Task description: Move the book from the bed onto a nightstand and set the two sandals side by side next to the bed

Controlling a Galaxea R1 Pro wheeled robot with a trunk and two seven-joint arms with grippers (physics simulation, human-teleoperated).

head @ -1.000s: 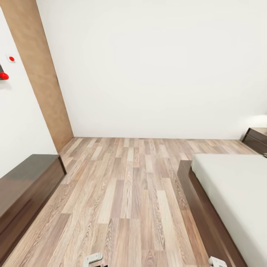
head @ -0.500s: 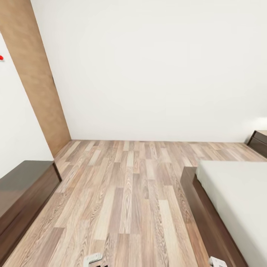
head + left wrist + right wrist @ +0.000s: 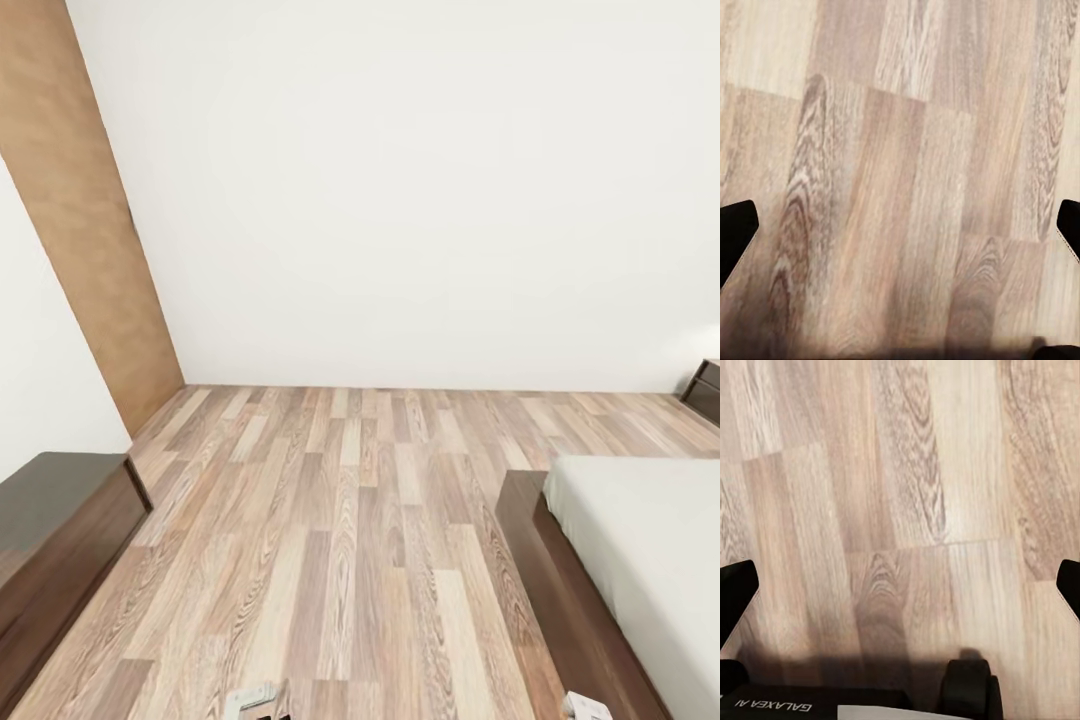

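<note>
On your far left a low dark cabinet (image 3: 55, 540) stands against the wall, with a brown door (image 3: 85, 230) behind it in the corner. Plank floor (image 3: 340, 520) runs ahead of you to the white wall (image 3: 420, 180). Your left gripper (image 3: 900, 225) hangs over bare planks with its fingertips (image 3: 735, 232) far apart, holding nothing. Your right gripper (image 3: 900, 585) is likewise spread wide over the floor, empty. On your right is the bed (image 3: 640, 560), dark base and grey mattress, its side running along beside you. Past it, at the right edge by the wall, sits a nightstand (image 3: 705, 388).
</note>
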